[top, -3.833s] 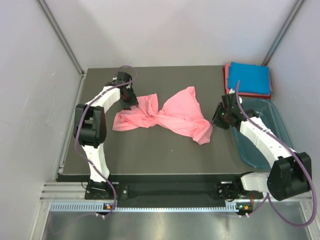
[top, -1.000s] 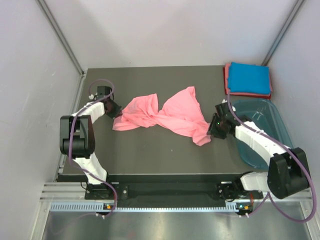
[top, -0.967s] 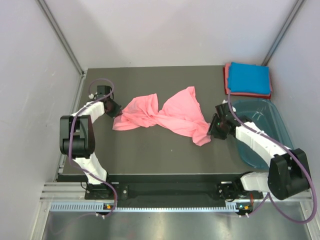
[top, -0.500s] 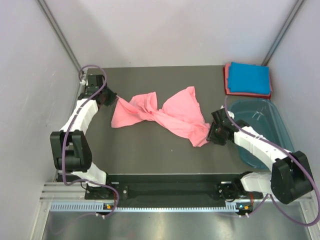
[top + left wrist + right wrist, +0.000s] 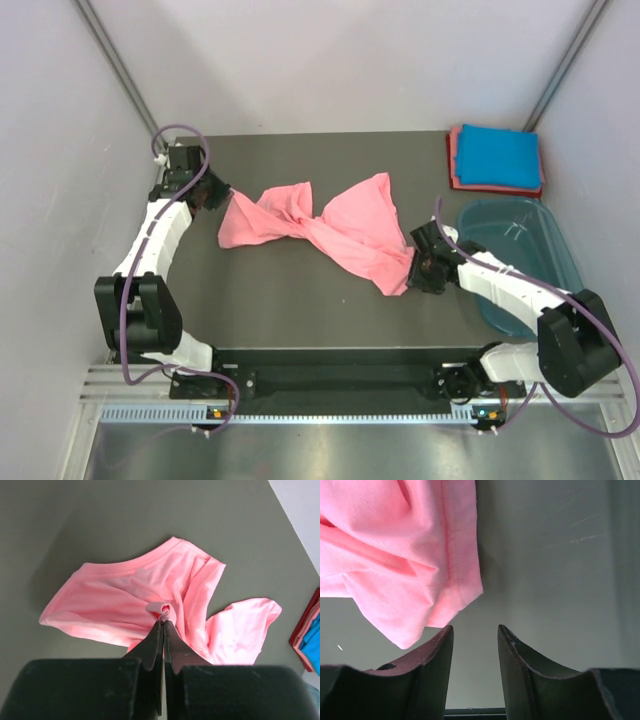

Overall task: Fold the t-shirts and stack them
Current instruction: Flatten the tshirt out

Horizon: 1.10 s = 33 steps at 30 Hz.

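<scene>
Salmon-pink cloth t-shirt [image 5: 340, 228] lies unfolded on the middle of the dark grey table [image 5: 300, 305]. It is twisted at its waist, so it spreads in 2 rumpled lobes.

The left gripper [image 5: 222, 197] is at the shirt's left end, toward the table's far-left corner. Its 2 fingers are pressed tight together on a small rolled pinch of the pink cloth, which the left wrist view shows bunched right at the fingertips.

The right gripper [image 5: 420, 268] sits low at the shirt's near-right corner, with its jaws parted and only bare table between them. The pink hem lies just ahead of its fingers [image 5: 436, 647].

In the far-right corner, a bright blue folded shirt [image 5: 498, 155] rests flat on a reddish-pink and a dark red folded shirt [image 5: 453, 165], whose edges show along the left and near sides. A translucent teal plastic tub [image 5: 565, 262] stands at the right edge, just on the near side of that stack of 3.
</scene>
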### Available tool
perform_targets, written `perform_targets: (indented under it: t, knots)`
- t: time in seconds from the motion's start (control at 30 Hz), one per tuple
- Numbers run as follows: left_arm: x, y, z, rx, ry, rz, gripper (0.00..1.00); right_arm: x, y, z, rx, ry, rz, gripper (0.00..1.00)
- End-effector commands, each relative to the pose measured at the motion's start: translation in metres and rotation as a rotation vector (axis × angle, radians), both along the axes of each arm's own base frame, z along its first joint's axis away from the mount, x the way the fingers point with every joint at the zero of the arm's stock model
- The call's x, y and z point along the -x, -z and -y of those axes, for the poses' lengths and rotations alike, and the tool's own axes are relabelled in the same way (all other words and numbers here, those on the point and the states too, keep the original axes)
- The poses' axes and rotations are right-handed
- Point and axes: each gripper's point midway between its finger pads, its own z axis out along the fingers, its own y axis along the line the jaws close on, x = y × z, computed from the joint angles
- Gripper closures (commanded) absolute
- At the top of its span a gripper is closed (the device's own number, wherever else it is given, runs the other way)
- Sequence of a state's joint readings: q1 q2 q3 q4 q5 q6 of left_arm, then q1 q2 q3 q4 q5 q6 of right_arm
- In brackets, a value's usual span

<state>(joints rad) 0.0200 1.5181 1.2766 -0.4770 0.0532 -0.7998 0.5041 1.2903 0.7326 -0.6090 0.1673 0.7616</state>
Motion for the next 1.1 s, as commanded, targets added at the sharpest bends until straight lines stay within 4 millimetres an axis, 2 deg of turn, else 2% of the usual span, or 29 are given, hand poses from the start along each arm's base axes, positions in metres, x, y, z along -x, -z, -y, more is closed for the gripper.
perform_targets:
  t: [0.0, 0.17, 0.27, 0.4, 0.57, 0.73, 0.8, 0.83, 0.9, 0.93, 0.97, 1.0, 1.07]
  knots:
    - [0.004, -0.007, -0.011, -0.057, -0.015, 0.024, 1.0, -0.012, -0.009, -0.008, -0.008, 0.001, 0.055, 0.59]
    - [0.007, 0.024, -0.008, -0.061, 0.025, -0.028, 1.0, -0.012, -0.008, -0.01, -0.007, -0.014, 0.057, 0.59]
    - [0.009, 0.036, -0.003, -0.048, 0.05, -0.071, 1.0, -0.013, -0.007, -0.013, -0.013, -0.024, 0.057, 0.59]
    - [0.014, 0.047, -0.012, -0.083, 0.021, -0.109, 1.0, -0.012, 0.0, -0.02, -0.03, -0.023, 0.037, 0.56]
    - [0.015, 0.048, -0.023, -0.133, -0.013, -0.116, 1.0, 0.0, 0.019, -0.033, -0.054, 0.0, -0.015, 0.55]
    - [0.012, 0.037, -0.023, -0.132, -0.009, -0.088, 1.0, -0.005, 0.027, -0.051, -0.073, -0.003, 0.0, 0.54]
    - [0.012, 0.036, -0.023, -0.136, -0.008, -0.088, 1.0, -0.01, 0.032, -0.051, -0.045, 0.002, 0.006, 0.54]
    - [0.012, 0.036, -0.024, -0.14, -0.013, -0.091, 1.0, -0.013, 0.031, -0.05, -0.031, 0.005, 0.011, 0.56]
    - [0.011, 0.027, -0.028, -0.158, -0.021, -0.081, 1.0, -0.015, 0.033, -0.033, 0.07, 0.023, 0.017, 0.77]
    - [0.013, 0.023, -0.032, -0.174, -0.033, -0.085, 1.0, -0.023, 0.022, -0.028, 0.1, 0.029, 0.049, 0.86]
    - [0.013, 0.017, -0.036, -0.189, -0.044, -0.079, 1.0, -0.031, 0.014, -0.015, 0.163, 0.052, 0.089, 1.0]
    - [0.009, 0.0, -0.039, -0.209, -0.05, -0.049, 1.0, -0.028, 0.006, -0.002, 0.212, 0.059, 0.079, 1.0]
    - [0.012, -0.021, -0.049, -0.253, -0.091, -0.022, 1.0, -0.041, -0.03, 0.009, 0.246, 0.074, 0.165, 1.0]
